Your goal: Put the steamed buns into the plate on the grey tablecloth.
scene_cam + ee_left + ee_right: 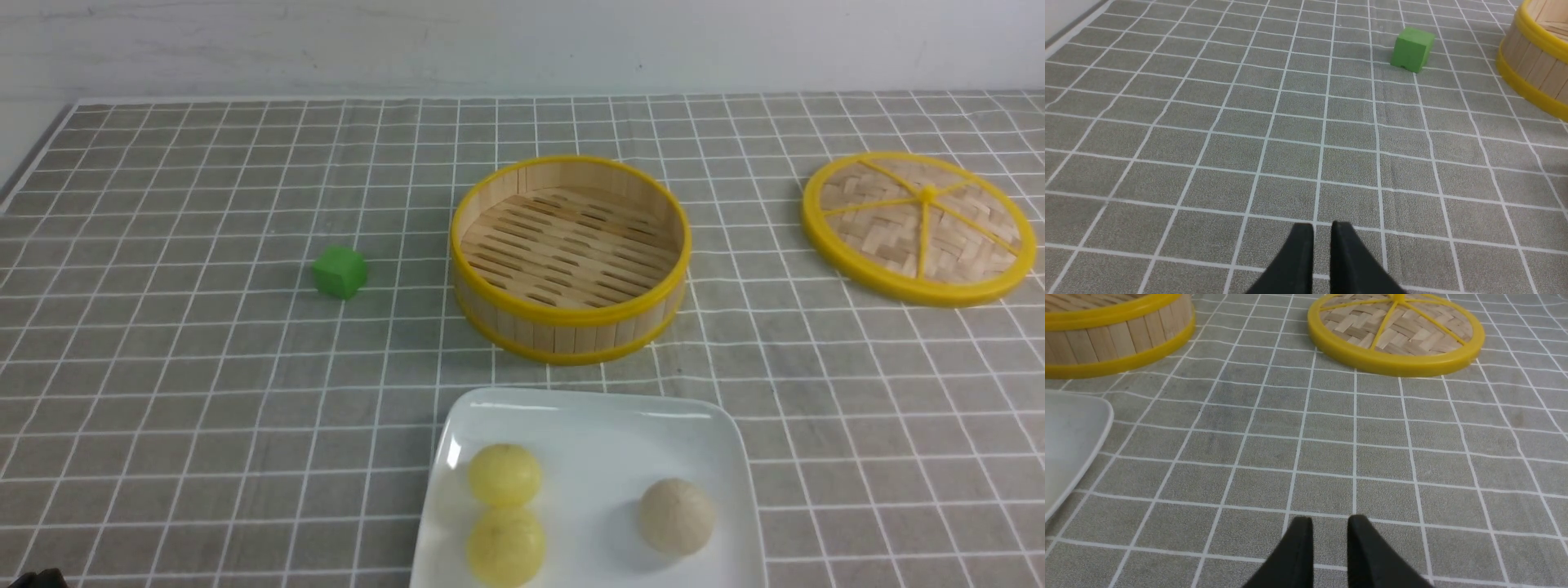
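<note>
Front view: three steamed buns sit on the white square plate (718,441) at the near edge of the grey tablecloth (204,392). Two pale yellow buns, one (504,474) just beyond the other (505,545), lie touching or nearly so on the plate's left side; the off-white bun (676,516) rests apart on its right side. Beyond the plate stands an open bamboo steamer (571,322) with yellow rims, its slatted floor bare. A green cube (340,272) sits on the cloth to the steamer's left, and the woven, yellow-rimmed steamer lid (918,227) lies flat at far right, well apart from the steamer.

Neither arm reaches into the front view. From the left wrist camera, the left gripper (1323,234) hangs over bare cloth with its black fingertips (1298,249) a narrow slit apart, nothing between them; the cube and steamer wall lie farther off. From the right wrist camera, the right gripper (1330,528) is likewise empty above the cloth, its fingers (1365,543) parted by a somewhat wider gap, with a corner of the plate to its left and the lid farther away.
</note>
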Controlling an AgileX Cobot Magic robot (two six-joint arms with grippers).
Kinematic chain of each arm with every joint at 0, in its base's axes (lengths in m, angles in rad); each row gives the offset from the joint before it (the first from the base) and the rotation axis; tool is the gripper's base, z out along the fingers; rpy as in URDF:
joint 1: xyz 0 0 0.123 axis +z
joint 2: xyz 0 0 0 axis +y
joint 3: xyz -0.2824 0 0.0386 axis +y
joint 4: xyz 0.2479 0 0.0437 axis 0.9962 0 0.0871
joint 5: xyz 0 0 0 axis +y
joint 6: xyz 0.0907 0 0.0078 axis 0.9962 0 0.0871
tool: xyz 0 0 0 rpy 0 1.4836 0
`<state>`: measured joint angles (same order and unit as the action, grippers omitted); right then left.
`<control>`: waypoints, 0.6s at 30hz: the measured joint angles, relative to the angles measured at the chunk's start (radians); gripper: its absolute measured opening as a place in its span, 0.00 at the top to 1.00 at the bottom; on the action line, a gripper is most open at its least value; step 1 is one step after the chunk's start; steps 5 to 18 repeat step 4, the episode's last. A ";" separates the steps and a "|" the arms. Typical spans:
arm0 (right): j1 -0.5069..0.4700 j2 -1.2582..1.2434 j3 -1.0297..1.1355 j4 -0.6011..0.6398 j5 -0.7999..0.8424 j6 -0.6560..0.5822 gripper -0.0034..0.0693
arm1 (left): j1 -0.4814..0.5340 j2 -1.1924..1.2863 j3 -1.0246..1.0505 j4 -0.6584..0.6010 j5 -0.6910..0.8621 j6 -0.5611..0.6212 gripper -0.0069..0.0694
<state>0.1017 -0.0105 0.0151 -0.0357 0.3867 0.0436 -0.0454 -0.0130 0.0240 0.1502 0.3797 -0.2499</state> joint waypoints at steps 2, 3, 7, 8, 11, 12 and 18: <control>0.000 0.000 0.000 0.000 0.000 0.000 0.74 | 0.000 0.000 0.000 0.000 0.000 0.000 0.79; 0.000 0.000 0.000 0.000 0.000 0.000 0.74 | 0.000 0.000 0.000 0.000 0.000 0.000 0.79; 0.000 0.000 0.000 0.000 0.000 0.000 0.73 | 0.000 0.000 0.000 0.000 0.000 0.000 0.79; 0.000 0.000 0.000 0.000 0.000 0.000 0.73 | 0.000 0.000 0.000 0.000 0.000 0.000 0.79; 0.000 0.000 0.000 0.000 0.000 0.000 0.73 | 0.000 0.000 0.000 0.000 0.000 0.000 0.79; 0.000 0.000 0.000 0.000 0.000 0.000 0.73 | 0.000 0.000 0.000 0.000 0.000 0.000 0.79; 0.000 0.000 0.000 0.000 0.000 0.000 0.73 | 0.000 0.000 0.000 0.000 0.000 0.000 0.79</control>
